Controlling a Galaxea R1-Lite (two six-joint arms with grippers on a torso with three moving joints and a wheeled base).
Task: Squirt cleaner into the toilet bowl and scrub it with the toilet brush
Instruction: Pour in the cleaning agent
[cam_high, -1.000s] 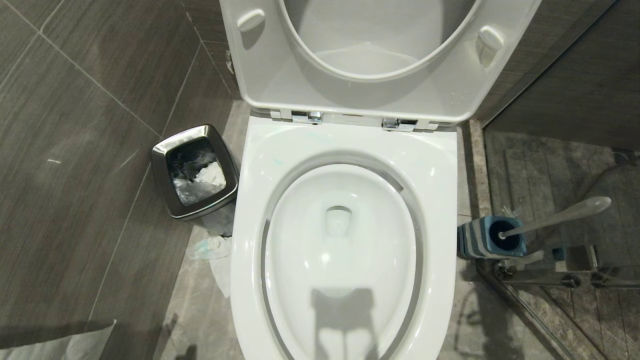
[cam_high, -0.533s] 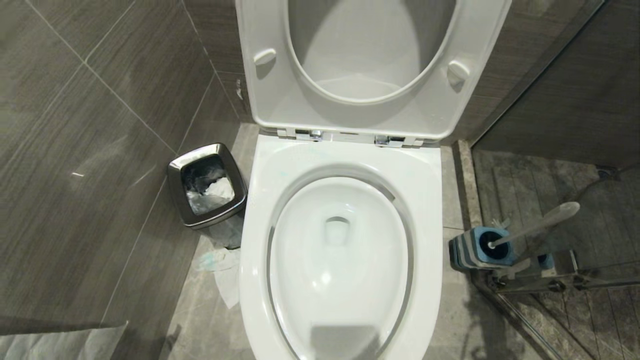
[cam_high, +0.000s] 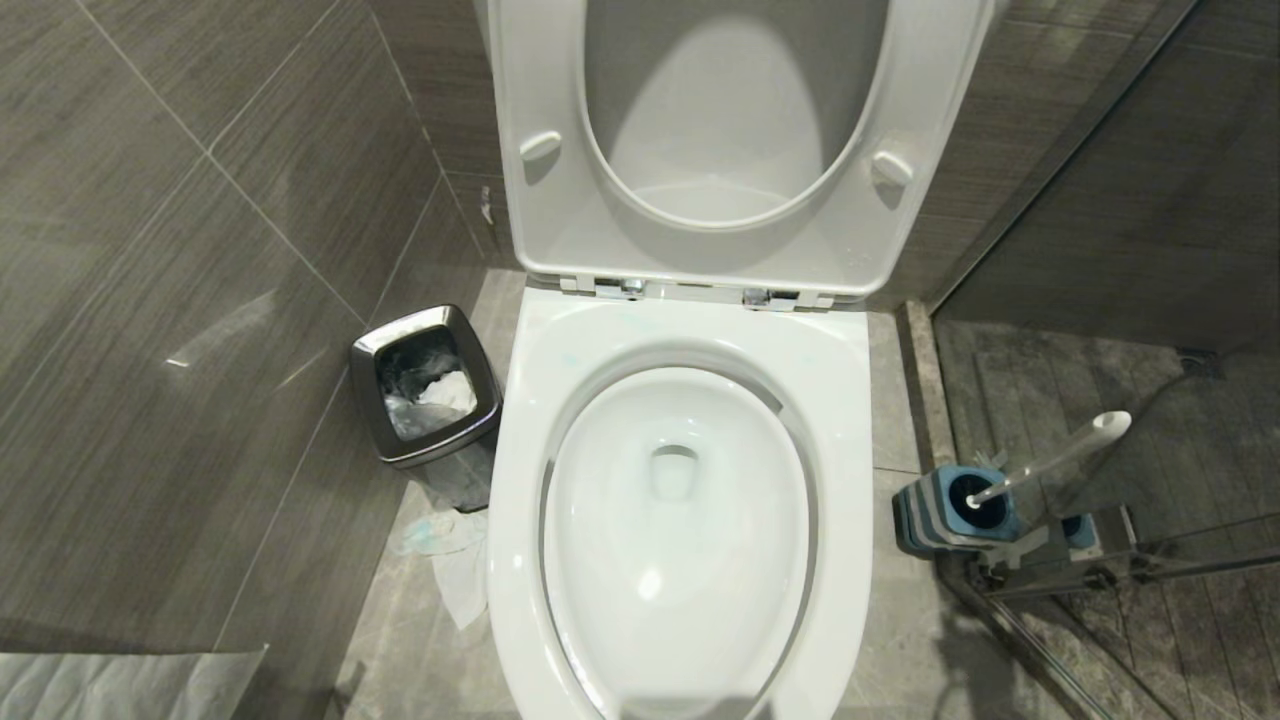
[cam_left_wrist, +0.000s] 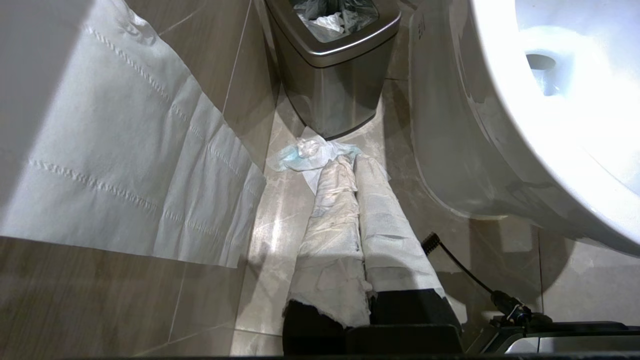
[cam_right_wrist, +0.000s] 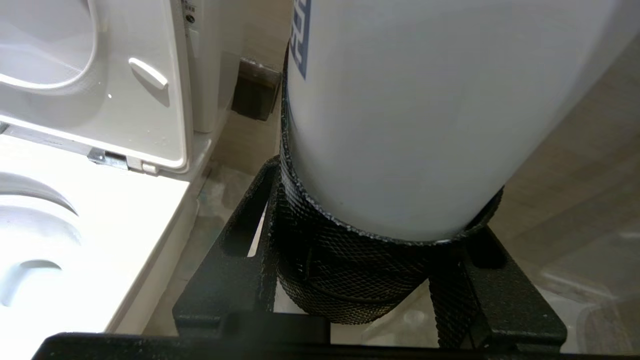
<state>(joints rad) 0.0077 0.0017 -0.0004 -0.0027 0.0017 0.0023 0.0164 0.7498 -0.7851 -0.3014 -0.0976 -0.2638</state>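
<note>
Cleaner step, looks like: right pincer (cam_right_wrist: 350, 280) is clamped round a white bottle (cam_right_wrist: 425, 125), beside the open toilet bowl (cam_high: 680, 520). Next, tip it over the basin. Left pincer (cam_left_wrist: 357, 165) closed, idle.

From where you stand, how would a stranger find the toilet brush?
Start at the toilet bowl. On the floor to its right stands a small blue-topped striped holder; the toilet brush leans out of it, the only slim white stick there.
</note>
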